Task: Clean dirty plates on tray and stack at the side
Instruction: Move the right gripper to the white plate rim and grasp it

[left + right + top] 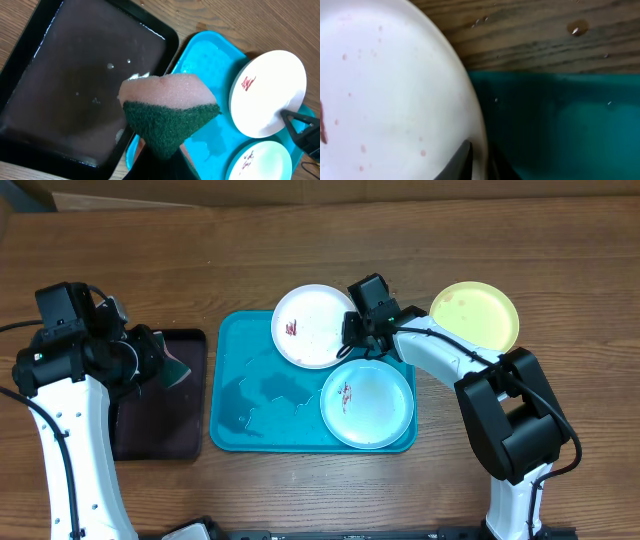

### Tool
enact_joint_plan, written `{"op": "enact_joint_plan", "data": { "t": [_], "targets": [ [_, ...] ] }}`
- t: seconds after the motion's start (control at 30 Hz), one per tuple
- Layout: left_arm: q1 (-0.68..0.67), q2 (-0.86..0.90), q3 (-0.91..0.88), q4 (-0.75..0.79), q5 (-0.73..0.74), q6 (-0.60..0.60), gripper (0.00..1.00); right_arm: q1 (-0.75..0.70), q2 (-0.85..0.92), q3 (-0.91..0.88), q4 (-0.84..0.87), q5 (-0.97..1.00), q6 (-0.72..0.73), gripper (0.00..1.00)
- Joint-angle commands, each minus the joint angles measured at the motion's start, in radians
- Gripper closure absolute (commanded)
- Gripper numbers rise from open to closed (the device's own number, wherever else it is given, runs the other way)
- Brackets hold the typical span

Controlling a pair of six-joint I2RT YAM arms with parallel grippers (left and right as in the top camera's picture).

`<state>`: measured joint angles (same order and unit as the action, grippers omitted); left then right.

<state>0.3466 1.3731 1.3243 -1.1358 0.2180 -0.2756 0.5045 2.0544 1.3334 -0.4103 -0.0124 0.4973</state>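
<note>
The white plate (312, 326) is lying face-up, round and so showing no long axis, its red smear pointing upward; it is sitting just left of the right end effector (352, 328), whose fingers (464, 159) are pinching its rim, one inside, one outside; the tray (240, 400) is running lengthwise to the left beneath it; the pale blue plate (375, 405) is resting just in front of that end effector, the yellow-green plate (476, 317) on the counter (300, 490) to its right; the left end effector (158, 362) is clenching a sponge (167, 112) over the black tray (160, 435), the sponge hiding its fingertips.
</note>
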Motion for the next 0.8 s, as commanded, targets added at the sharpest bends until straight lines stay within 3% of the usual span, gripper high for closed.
{"op": "enact_joint_plan", "data": {
  "t": [0.0,0.43,0.6,0.77],
  "targets": [
    [-0.019,0.002,-0.002,0.007,0.020,0.032,0.96,0.005,-0.001,0.028,-0.014,-0.076,0.000,0.96],
    [-0.123,0.002,-0.010,0.015,0.020,0.051,0.96,0.125,-0.001,0.145,-0.187,-0.125,-0.005,0.96],
    [-0.173,0.002,-0.059,0.032,0.023,0.016,0.96,0.172,0.000,0.156,-0.244,-0.124,0.081,0.96],
    [-0.229,0.007,-0.156,0.132,0.126,0.017,0.96,0.202,0.005,0.147,-0.284,-0.124,0.121,0.96]
  ]
}}
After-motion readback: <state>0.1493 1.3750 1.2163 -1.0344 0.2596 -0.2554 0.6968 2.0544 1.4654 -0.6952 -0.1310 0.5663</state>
